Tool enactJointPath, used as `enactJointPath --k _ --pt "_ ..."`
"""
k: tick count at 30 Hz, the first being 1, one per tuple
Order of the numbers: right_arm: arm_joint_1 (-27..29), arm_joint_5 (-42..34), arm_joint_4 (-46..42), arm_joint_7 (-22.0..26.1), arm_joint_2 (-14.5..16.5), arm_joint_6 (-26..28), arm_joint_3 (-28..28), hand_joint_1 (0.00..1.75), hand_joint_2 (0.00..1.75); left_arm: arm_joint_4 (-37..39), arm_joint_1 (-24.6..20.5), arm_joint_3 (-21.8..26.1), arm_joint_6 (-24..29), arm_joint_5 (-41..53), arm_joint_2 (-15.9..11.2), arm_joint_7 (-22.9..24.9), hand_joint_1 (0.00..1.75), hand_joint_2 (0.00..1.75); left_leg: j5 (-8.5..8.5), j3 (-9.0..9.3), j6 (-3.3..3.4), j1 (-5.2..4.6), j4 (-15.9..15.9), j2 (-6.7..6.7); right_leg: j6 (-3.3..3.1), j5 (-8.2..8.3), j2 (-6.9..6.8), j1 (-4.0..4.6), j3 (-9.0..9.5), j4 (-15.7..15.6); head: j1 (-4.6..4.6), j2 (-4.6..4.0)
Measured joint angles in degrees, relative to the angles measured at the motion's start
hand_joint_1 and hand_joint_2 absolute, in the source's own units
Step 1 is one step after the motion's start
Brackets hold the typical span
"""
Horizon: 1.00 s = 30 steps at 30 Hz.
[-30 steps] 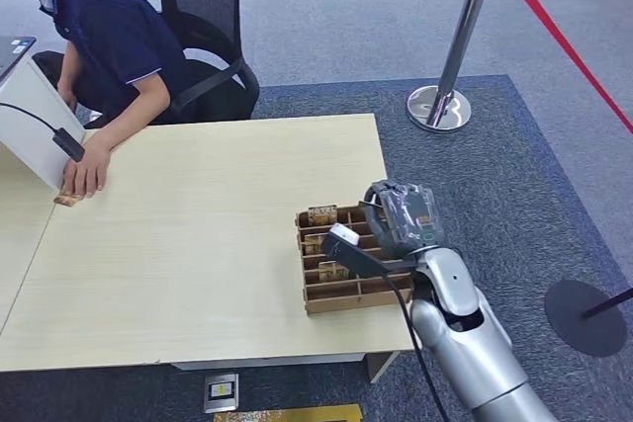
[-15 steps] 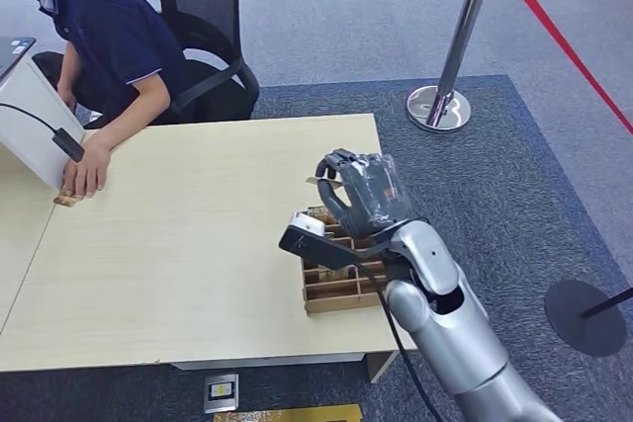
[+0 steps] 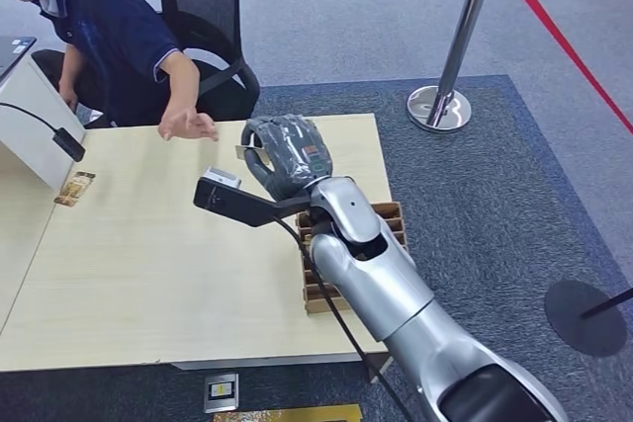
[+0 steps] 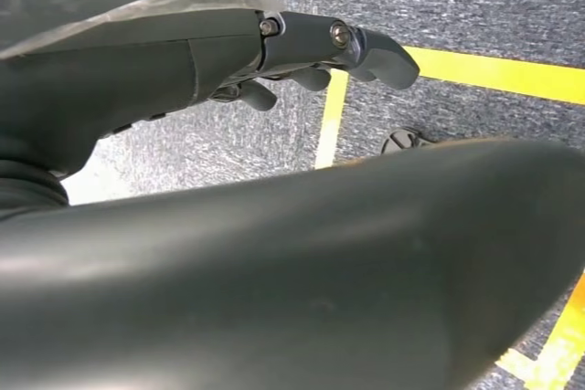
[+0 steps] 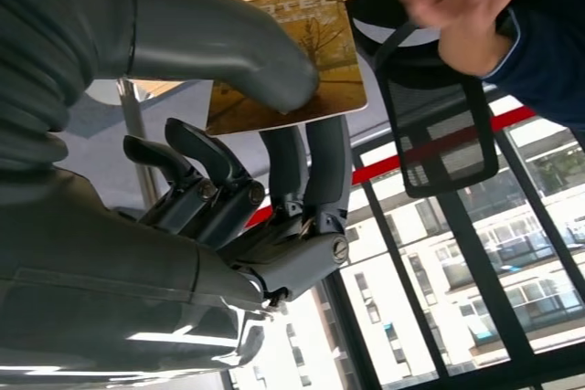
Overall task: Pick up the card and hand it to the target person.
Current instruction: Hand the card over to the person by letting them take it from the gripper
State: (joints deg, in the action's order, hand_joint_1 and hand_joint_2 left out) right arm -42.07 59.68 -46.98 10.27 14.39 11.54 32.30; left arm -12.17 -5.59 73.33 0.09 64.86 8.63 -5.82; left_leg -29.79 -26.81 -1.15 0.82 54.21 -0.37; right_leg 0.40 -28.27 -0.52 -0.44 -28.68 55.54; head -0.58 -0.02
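A seated person's hand [image 3: 187,126] reaches over the table's [image 3: 149,264] far edge, at about ten o'clock from the robot's right hand [image 3: 287,153], which pinches a gold card [image 5: 293,61] between thumb and fingers above the tabletop. The pinch looks shallow; a mistimed release could drop the card short. The left hand [image 4: 303,52] hangs over carpet holding nothing, fingers loosely extended.

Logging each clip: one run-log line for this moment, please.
phase: handover | right hand: pinches brown printed card | person's hand: reaching, not touching | left hand: holds nothing
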Motion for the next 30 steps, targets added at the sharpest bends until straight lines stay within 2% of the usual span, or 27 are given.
enactJointPath --k 6,12,25,30 --pt "-3.98 0.38 9.25 -1.12 2.67 3.25 -0.02 1.75 1.75 0.17 -0.17 -0.27 0.02 0.64 0.28 0.58 0.00 0.00 0.00 0.00 0.00 0.00 0.00 0.00 0.00 0.01 0.00 0.00 -0.01 -0.03 0.00 0.00" --pt "-4.95 0.35 15.11 -1.02 3.84 4.04 -0.07 1.75 1.75 0.27 -0.22 -0.44 0.39 0.95 0.46 1.07 0.00 0.00 0.00 -0.01 0.00 0.00 0.01 0.00 -0.01 0.01 0.00 0.00 -0.01 -0.02 0.00 0.00" --pt "-4.99 -1.57 17.72 1.35 4.14 2.83 0.14 1.75 1.75 0.28 -0.33 -0.49 1.11 1.11 1.25 1.86 0.00 0.00 0.00 -0.01 0.00 0.00 0.01 0.00 -0.01 0.01 0.00 0.00 0.00 -0.02 -0.01 0.00" --pt "-4.95 -3.63 17.18 1.49 4.17 1.84 1.77 1.75 1.75 0.28 -0.37 -0.50 1.34 1.03 1.27 1.51 0.00 0.00 0.00 -0.01 0.00 0.00 0.01 0.00 -0.01 0.01 0.00 0.00 -0.01 -0.01 0.00 0.00"
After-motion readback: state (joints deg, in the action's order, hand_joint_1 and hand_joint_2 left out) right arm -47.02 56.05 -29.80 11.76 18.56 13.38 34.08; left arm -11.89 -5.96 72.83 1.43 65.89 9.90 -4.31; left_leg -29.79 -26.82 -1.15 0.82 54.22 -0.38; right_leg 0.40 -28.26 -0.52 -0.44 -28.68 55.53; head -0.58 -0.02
